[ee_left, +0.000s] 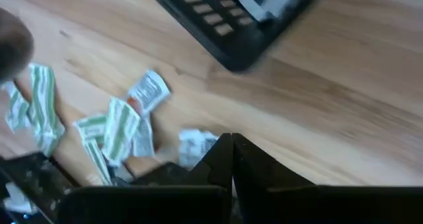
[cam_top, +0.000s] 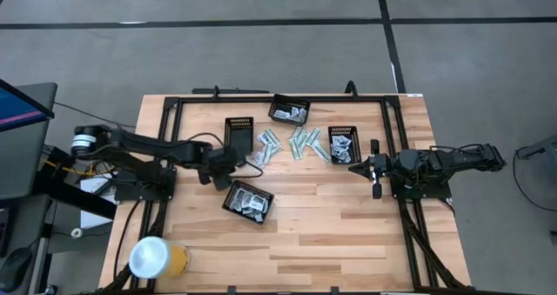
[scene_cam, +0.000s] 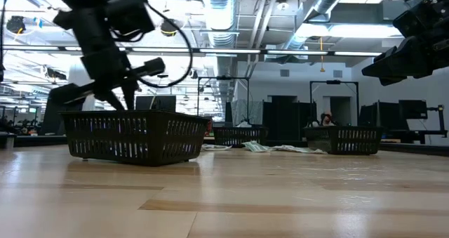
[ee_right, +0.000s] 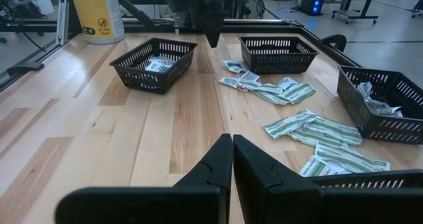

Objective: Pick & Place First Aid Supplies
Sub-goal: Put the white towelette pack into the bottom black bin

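— Seen from straight above: pale wooden plank table (cam_top: 331,234) ringed by a black metal frame (cam_top: 174,147). Where are the supplies?

— Scattered near table centre, toward 12 o'clock: loose first aid supplies (cam_top: 300,143), small flat white sachets and slim green-and-white strips, lying in two small heaps between four black mesh trays (cam_top: 248,199).

— And the trays?

— One at 12 o'clock, one at 10, one at 2, one at 7 of the loose heap. At least three holding a few packets.

— Left gripper?

— Left gripper (cam_top: 239,158) hanging above the gap between the 10 o'clock tray and the 7 o'clock tray, just at 9 o'clock of the loose packets. Fingers (ee_left: 264,174) pressed together, holding a small white sachet.

— Right gripper?

— Right gripper (cam_top: 352,167) waiting at 4 o'clock of the heap, just below the 2 o'clock tray. Fingers pressed together, empty.

— Anything else?

— Yellow cylindrical canister with white lid (cam_top: 157,258) standing at the 7 o'clock corner of the table.
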Tool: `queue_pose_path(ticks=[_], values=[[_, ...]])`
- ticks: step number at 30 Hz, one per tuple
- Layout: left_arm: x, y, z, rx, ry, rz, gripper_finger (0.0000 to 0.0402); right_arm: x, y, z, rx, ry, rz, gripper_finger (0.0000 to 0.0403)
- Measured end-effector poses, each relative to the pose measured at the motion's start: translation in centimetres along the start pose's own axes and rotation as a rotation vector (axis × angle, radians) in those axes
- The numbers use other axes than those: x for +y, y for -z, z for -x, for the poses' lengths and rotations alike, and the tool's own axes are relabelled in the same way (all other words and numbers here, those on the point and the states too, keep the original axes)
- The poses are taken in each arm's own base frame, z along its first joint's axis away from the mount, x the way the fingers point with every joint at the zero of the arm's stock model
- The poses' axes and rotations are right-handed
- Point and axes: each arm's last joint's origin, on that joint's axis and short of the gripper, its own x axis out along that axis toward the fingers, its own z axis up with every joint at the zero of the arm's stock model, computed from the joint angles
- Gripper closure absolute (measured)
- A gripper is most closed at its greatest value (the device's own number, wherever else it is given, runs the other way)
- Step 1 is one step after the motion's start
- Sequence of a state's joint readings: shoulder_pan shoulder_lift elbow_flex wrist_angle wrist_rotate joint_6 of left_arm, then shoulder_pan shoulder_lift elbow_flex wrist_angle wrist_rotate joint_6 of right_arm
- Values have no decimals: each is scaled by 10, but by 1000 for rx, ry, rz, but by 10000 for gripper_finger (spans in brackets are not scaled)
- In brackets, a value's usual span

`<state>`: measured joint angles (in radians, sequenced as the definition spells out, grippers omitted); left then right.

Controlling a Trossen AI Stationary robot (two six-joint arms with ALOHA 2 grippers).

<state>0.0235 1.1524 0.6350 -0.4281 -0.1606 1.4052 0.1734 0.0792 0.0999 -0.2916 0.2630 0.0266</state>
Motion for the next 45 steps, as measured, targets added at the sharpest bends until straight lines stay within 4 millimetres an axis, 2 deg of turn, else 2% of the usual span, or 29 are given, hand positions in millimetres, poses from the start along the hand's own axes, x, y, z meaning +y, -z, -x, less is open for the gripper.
queue_pose_path(ticks=[6, 20, 25, 32, 37, 45], values=[[-18, 9, -7, 5, -44, 19, 395, 0, 0, 0, 0, 0, 0, 395], [-20, 17, -21, 38, -45, 10, 394, 0, 0, 0, -1, 0, 0, 395], [-19, 18, -21, 39, -59, -11, 351, 0, 0, 0, -1, 0, 0, 395], [-15, 20, -32, 35, -69, 4, 289, 0, 0, 0, -1, 0, 0, 395], [-15, 18, -35, 19, -64, 2, 272, 0, 0, 0, 0, 0, 0, 395], [-16, 18, -37, 19, -54, 5, 269, 0, 0, 0, 0, 0, 0, 395]])
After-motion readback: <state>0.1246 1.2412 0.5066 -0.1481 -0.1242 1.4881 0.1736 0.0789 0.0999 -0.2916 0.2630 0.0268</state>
